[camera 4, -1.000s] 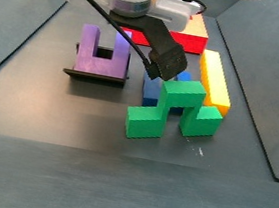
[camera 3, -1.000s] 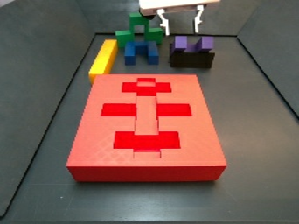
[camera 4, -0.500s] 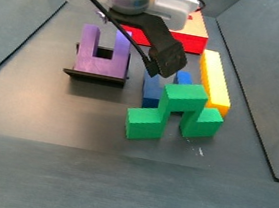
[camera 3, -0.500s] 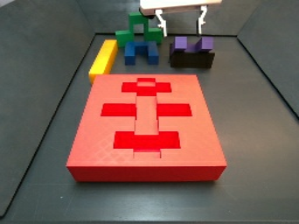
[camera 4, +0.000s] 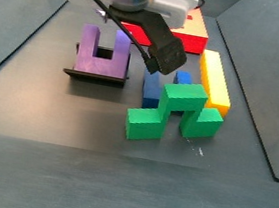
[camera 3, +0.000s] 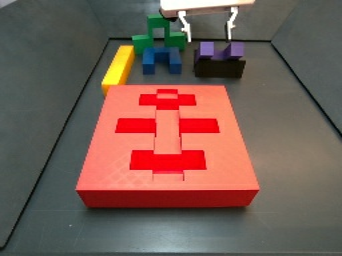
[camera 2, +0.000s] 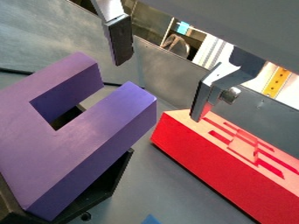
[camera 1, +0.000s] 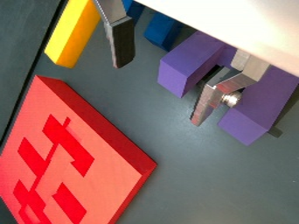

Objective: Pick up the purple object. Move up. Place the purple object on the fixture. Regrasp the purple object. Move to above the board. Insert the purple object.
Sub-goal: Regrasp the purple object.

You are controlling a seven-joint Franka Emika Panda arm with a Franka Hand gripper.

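The purple object (camera 3: 221,50), a U-shaped block, stands on the black fixture (camera 3: 221,69) at the back right with its prongs up. It also shows on the fixture (camera 4: 96,72) in a side view (camera 4: 102,44). My gripper (camera 3: 209,22) hangs just above it, open and empty, with the fingers (camera 3: 185,22) spread wide. In both wrist views the gripper (camera 1: 159,92) (camera 2: 158,87) holds nothing, and the purple object (camera 1: 216,87) (camera 2: 82,114) lies below the silver fingers (camera 1: 117,39) (camera 2: 211,92). The red board (camera 3: 167,140) lies in front; it also shows in both wrist views (camera 1: 70,166) (camera 2: 233,162).
A long yellow bar (camera 3: 119,66) lies at the back left beside the board. A green block (camera 3: 167,35) and a blue block (camera 3: 163,58) stand behind the board, next to the fixture; they also show in a side view, green (camera 4: 169,111) and blue (camera 4: 155,84). Dark walls ring the floor.
The open gripper has stayed above the purple object. The purple object has stayed on the fixture.
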